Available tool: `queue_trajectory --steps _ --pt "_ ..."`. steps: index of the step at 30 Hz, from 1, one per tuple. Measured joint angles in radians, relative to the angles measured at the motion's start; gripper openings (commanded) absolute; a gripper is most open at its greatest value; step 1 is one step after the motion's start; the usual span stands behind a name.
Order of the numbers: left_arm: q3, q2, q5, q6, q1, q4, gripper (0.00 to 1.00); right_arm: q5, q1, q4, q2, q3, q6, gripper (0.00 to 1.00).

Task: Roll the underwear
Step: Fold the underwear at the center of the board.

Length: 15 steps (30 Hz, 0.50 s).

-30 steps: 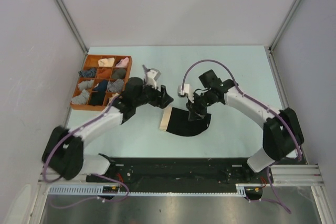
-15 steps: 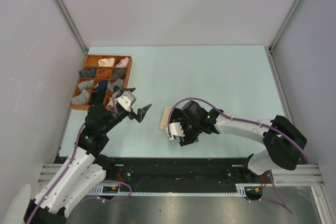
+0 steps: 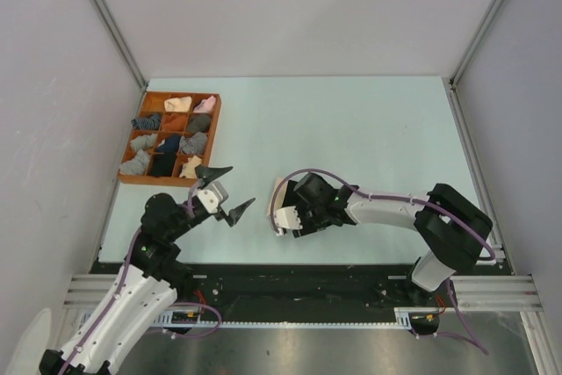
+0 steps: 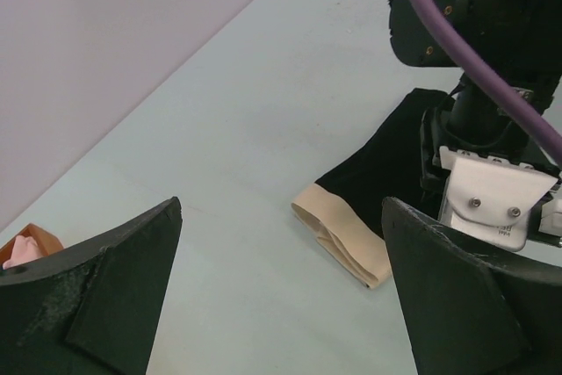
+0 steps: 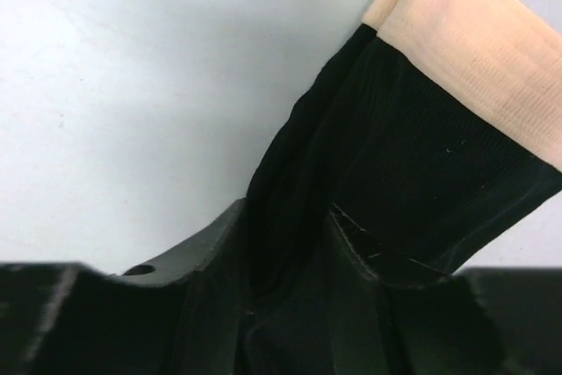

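Log: rolling barely begun.
My left fingers (image 4: pixel 114 305) hang spread and empty. Just right of them the underwear (image 4: pixel 386 160) lies folded on the tabletop (image 3: pixel 369 120), black end between my closing right fingers (image 5: pixel 200 250). The rolling itself looks mostly ahead.

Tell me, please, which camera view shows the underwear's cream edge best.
The left wrist view: the cream edge of the underwear lies whole on the table. The right wrist view crops it at the frame corner; the top view shows only a sliver.
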<state>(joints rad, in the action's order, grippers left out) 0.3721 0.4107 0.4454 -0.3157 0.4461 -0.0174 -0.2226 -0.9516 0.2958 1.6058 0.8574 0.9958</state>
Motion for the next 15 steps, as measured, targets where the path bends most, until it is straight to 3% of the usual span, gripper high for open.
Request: queue_trajectory --steps 2,5,10,15 --pt "0.000 -0.005 0.018 -0.001 0.005 -0.005 1.00 0.010 0.000 -0.010 0.008 0.001 0.002 0.24" --pt "-0.006 -0.019 0.054 -0.010 0.016 -0.012 1.00 0.021 0.003 -0.024 0.022 0.003 0.004 0.13" --pt "-0.021 -0.040 0.118 -0.055 0.070 -0.018 0.97 -0.013 0.043 -0.006 0.025 0.012 0.004 0.11" --pt "-0.016 -0.019 0.102 -0.109 0.225 0.008 0.94 -0.155 0.145 0.171 0.017 0.047 0.031 0.10"
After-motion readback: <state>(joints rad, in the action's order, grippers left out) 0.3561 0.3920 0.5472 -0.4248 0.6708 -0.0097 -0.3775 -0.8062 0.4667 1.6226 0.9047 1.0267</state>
